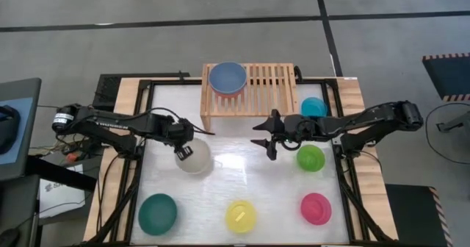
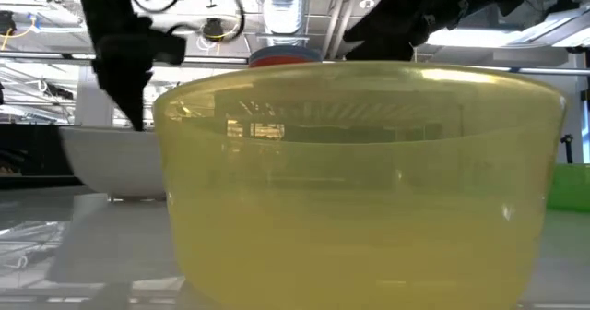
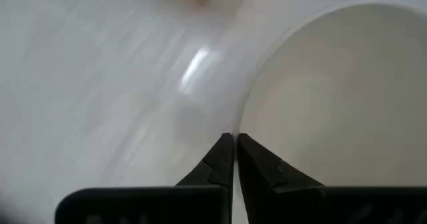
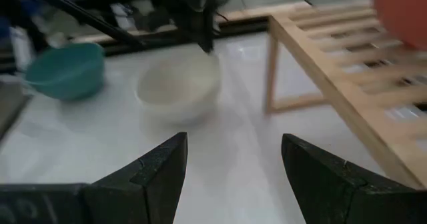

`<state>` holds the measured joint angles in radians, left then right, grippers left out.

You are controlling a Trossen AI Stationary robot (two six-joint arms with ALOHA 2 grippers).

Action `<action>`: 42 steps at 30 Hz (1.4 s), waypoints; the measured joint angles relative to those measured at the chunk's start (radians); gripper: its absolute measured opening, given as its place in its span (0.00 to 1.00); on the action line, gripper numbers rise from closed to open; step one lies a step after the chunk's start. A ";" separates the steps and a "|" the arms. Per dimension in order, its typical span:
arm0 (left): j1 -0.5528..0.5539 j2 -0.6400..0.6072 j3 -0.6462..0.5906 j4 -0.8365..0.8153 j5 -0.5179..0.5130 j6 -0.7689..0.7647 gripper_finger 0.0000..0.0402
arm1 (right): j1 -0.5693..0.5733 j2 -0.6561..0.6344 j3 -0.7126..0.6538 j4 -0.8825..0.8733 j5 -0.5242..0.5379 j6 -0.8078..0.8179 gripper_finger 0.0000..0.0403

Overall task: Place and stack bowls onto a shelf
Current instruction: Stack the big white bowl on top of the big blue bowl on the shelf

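Observation:
The white bowl (image 1: pixel 195 159) sits left of the table's middle, and my left gripper (image 1: pixel 183 147) is shut on its rim; the low view shows bowl (image 2: pixel 106 162) and arm (image 2: pixel 120 52) at the left. On the shelf (image 1: pixel 268 85) at the far edge, the slate blue bowl (image 1: pixel 228 76) is stacked in the red bowl (image 2: pixel 281 59). My right gripper (image 1: pixel 266 138) hovers open in front of the shelf, touching nothing. Cyan (image 1: pixel 313 106), lime green (image 1: pixel 311 157), pink (image 1: pixel 316 208), yellow (image 1: pixel 241 216) and teal (image 1: pixel 158 212) bowls rest on the table. My left gripper holds the white bowl by its rim (image 3: pixel 241 117) on the side toward the table's left. The rim is pinched with one finger (image 3: pixel 263 164) inside the bowl and the other outside, coming from above and slanting down. Whether the bowl is lifted off the table, I cannot tell.
The shelf's right half carries nothing. The yellow bowl (image 2: pixel 359 181) fills most of the low view. Bare white tabletop (image 1: pixel 242 177) lies between the bowls in the middle. A black frame (image 1: pixel 345 173) edges the work area.

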<state>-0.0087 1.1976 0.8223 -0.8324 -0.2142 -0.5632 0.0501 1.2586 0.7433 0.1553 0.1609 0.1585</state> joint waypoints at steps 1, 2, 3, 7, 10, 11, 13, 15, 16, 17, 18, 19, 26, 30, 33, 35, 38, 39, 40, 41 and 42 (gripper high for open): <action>-0.019 0.000 0.001 0.042 0.001 -0.008 0.00 | 0.008 0.009 0.000 0.025 -0.016 0.001 0.67; -0.036 0.000 0.001 0.083 0.000 -0.017 0.00 | 0.014 0.019 0.000 0.054 -0.037 0.009 0.67; -0.052 0.000 0.001 0.125 -0.002 -0.026 0.00 | 0.021 0.031 0.000 0.080 -0.056 0.028 0.67; -0.117 0.022 0.002 0.288 -0.058 -0.064 0.00 | 0.050 0.112 0.041 0.091 -0.065 0.111 0.67; -0.150 0.057 0.002 0.381 -0.095 -0.070 0.00 | 0.080 0.204 0.115 0.049 -0.029 0.144 0.67; -0.160 0.074 0.002 0.398 -0.103 -0.070 0.00 | 0.092 0.238 0.143 0.017 -0.012 0.152 0.67; -0.173 0.105 0.002 0.442 -0.113 -0.070 0.00 | 0.110 0.306 0.211 -0.045 0.037 0.157 0.67; -0.183 0.138 0.002 0.477 -0.114 -0.066 0.00 | 0.127 0.368 0.280 -0.137 0.108 0.158 0.67; -0.188 0.153 0.002 0.496 -0.115 -0.060 0.00 | 0.133 0.396 0.316 -0.175 0.142 0.158 0.67; -0.191 0.170 0.002 0.515 -0.115 -0.052 0.00 | 0.137 0.419 0.347 -0.217 0.170 0.159 0.67; -0.195 0.184 0.002 0.533 -0.115 -0.046 0.00 | 0.139 0.443 0.372 -0.259 0.195 0.162 0.67; -0.196 0.195 0.002 0.556 -0.115 -0.034 0.00 | 0.137 0.466 0.397 -0.286 0.206 0.167 0.67; -0.203 0.216 0.001 0.659 -0.119 0.043 0.00 | 0.135 0.545 0.449 -0.370 0.167 0.215 0.65; -0.206 0.208 0.002 0.694 -0.133 0.086 0.00 | 0.124 0.560 0.449 -0.390 0.130 0.234 0.58; -0.207 0.208 0.002 0.715 -0.139 0.110 0.00 | 0.115 0.576 0.450 -0.389 0.099 0.234 0.50; -0.210 0.208 0.002 0.730 -0.136 0.113 0.00 | 0.111 0.578 0.449 -0.397 0.088 0.233 0.42; -0.214 0.208 0.002 0.729 -0.134 0.114 0.00 | 0.100 0.577 0.449 -0.405 0.081 0.226 0.25; -0.215 0.207 0.002 0.728 -0.125 0.115 0.00 | 0.096 0.571 0.449 -0.414 0.073 0.216 0.19; -0.215 0.200 0.002 0.729 -0.104 0.120 0.00 | 0.092 0.565 0.449 -0.423 0.067 0.206 0.12; -0.215 0.192 0.002 0.727 -0.088 0.127 0.00 | 0.089 0.560 0.449 -0.430 0.045 0.183 0.07; -0.216 0.178 0.002 0.723 -0.070 0.135 0.00 | 0.086 0.555 0.449 -0.431 0.026 0.174 0.06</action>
<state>-0.2243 1.3756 0.8242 -0.1095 -0.2846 -0.4280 0.1357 1.8132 1.1920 -0.2757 0.1865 0.3326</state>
